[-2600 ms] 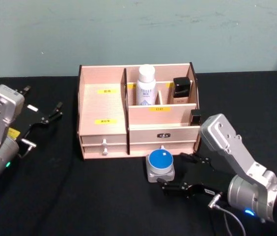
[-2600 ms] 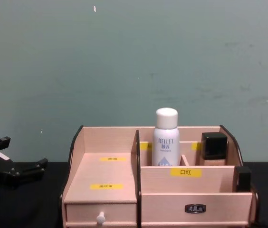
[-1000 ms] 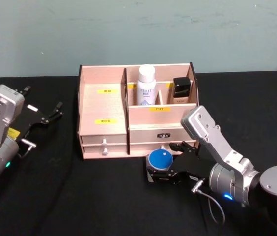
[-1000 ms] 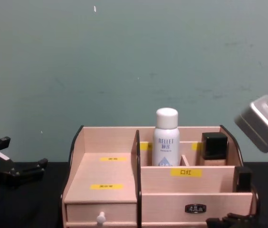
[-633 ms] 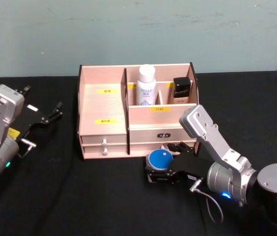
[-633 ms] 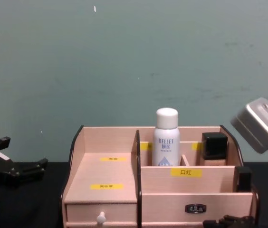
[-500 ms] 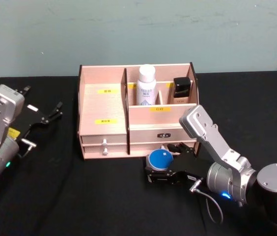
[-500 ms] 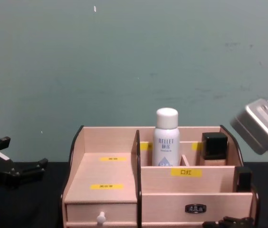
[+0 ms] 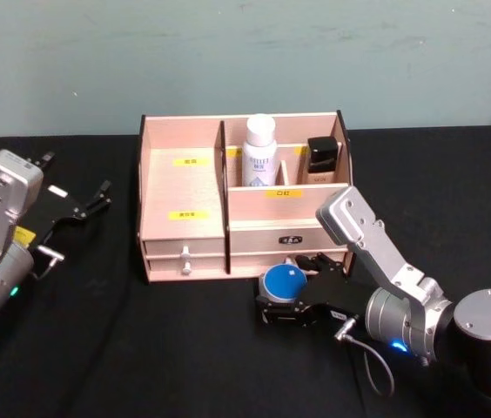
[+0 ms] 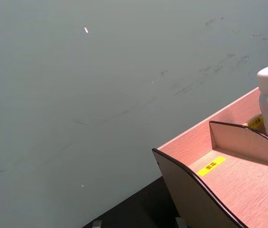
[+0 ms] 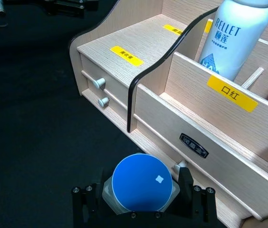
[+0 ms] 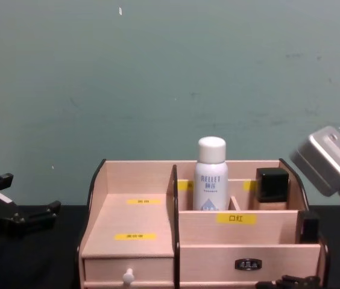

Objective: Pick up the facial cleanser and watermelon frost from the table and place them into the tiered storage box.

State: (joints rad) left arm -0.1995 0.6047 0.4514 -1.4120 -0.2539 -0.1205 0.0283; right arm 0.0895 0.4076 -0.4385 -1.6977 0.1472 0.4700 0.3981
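Right gripper has moved in; open jaws straddle blue-lidded jar before tiered storage box. Bottle inside reads "RELLET". Left gripper parked, jaws apart.

I read the tiered storage box as pale matt wood with the grain showing, dark edges and yellow paper-like labels. Facial cleanser: smooth white plastic, slight sheen. Watermelon frost, at the box's 6 o'clock: matt blue lid, pale plastic body. Table: black matt cloth. Right arm housing: silver, satin metal look. Wall: teal, matt, scuffed.
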